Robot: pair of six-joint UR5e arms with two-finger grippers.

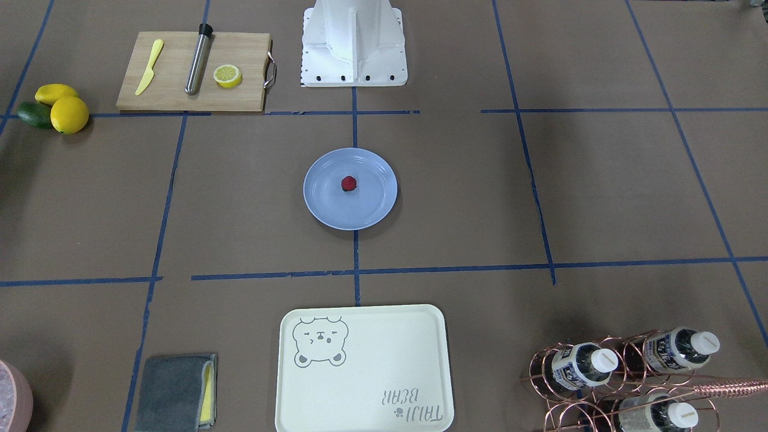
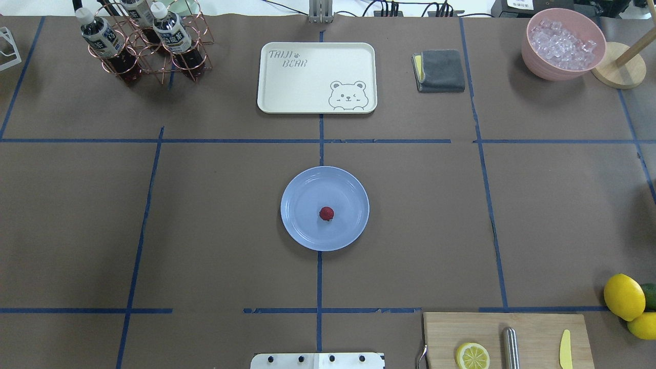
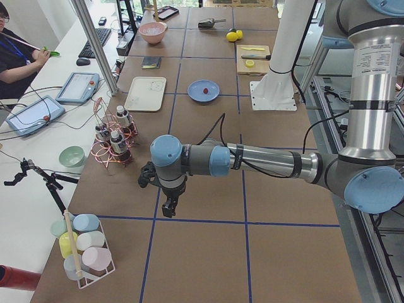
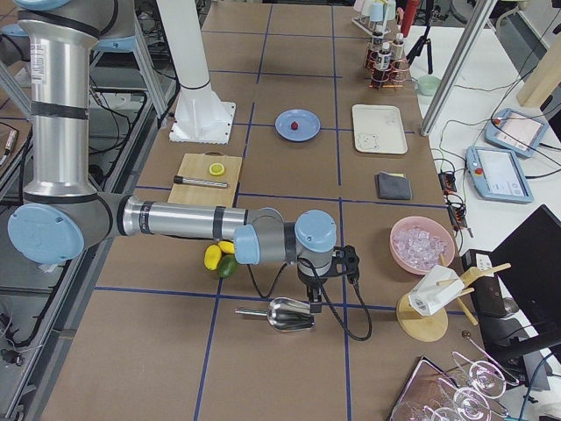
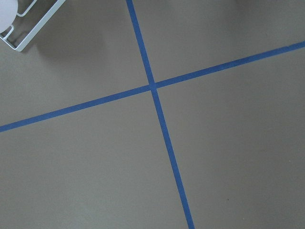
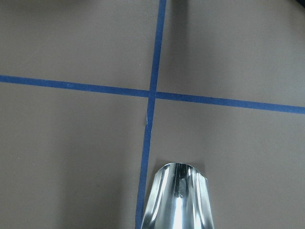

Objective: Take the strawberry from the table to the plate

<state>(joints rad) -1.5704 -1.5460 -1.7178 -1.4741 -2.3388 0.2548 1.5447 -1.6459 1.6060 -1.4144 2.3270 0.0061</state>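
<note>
The strawberry (image 2: 326, 213) lies near the middle of the light-blue plate (image 2: 302, 230), which sits at the centre of the brown taped table (image 2: 215, 215). It also shows as a red dot on the plate (image 1: 324, 192) in the front-facing view (image 1: 348, 183). Both arms are far from it. In the exterior left view my left gripper (image 3: 169, 208) hangs over bare table at the robot's left end. The exterior right view shows my right gripper (image 4: 314, 303) over the other end, beside a metal scoop (image 4: 282, 314). I cannot tell whether either is open or shut.
A bear-print tray (image 2: 316, 77), grey cloth (image 2: 439, 70) and pink ice bowl (image 2: 562, 43) line the far side. A copper bottle rack (image 2: 148, 43) stands far left. A cutting board (image 2: 507, 341) with a lemon half (image 2: 472, 355), and whole lemons (image 2: 623, 296), lie near right. A person (image 3: 16, 53) sits beyond the table.
</note>
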